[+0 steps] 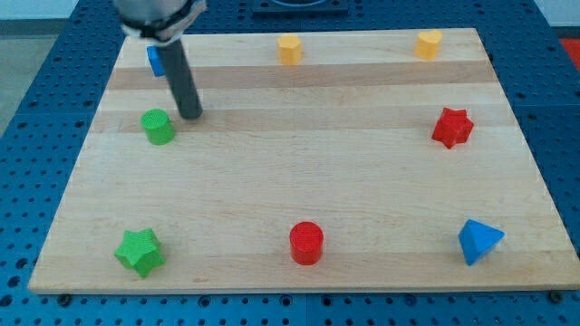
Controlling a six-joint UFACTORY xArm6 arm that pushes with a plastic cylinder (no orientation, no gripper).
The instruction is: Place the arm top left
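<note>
My dark rod comes down from the view's top left, and my tip (191, 116) rests on the wooden board (299, 163). The tip is just right of and slightly above the green cylinder (158, 127), close to it but apart. A blue block (155, 60) sits at the board's top left edge, partly hidden behind the rod, so its shape is unclear.
A yellow block (289, 49) is at top centre and another yellow block (429, 43) at top right. A red star (452, 127) is at the right, a blue triangular block (478, 241) at bottom right, a red cylinder (306, 243) at bottom centre, and a green star (140, 251) at bottom left.
</note>
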